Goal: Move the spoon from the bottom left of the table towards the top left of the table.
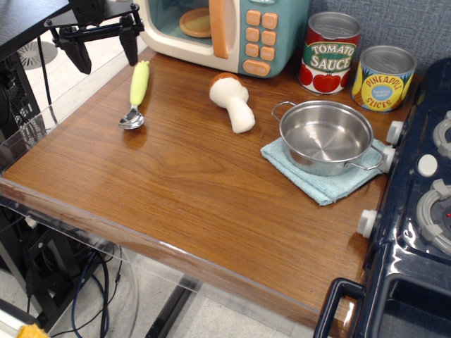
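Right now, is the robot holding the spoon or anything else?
No, nothing is held. The gripper is open and raised near the table's left edge, with its fingers apart and empty. The spoon lies flat on the table, untouched.

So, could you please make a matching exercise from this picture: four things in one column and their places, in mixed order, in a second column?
Things:
1. spoon
2. mushroom
3. pot
4. gripper

Places:
A. on the blue cloth
B. raised past the table's far left corner, jaws open
C. flat near the far left edge
D. lying before the toy microwave

Pairs: 1-C, 2-D, 3-A, 4-B
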Motion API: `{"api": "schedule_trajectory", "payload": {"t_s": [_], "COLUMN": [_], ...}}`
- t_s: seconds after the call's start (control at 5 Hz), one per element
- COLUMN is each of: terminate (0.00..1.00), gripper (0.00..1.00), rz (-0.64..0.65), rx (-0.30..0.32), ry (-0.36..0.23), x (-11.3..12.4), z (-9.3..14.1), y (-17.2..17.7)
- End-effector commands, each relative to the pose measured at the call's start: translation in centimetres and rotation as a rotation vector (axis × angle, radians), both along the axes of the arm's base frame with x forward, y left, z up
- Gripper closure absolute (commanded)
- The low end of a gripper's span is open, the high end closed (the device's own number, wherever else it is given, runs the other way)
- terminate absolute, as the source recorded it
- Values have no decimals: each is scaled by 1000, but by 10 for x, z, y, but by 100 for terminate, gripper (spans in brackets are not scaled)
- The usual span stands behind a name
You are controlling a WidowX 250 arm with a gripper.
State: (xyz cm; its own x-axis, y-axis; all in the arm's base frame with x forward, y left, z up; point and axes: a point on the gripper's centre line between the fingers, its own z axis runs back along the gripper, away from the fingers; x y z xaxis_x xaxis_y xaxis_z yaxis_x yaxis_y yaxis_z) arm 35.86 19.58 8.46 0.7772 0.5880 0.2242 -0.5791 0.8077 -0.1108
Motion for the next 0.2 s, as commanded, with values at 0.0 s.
{"api": "schedule_trajectory", "payload": {"t_s": [0.0], "terminate": [100], "gripper": [0], "rz": [0], "rx": [42], "ry": [-74], "x": [1], "z": [32], "y": [-3]}}
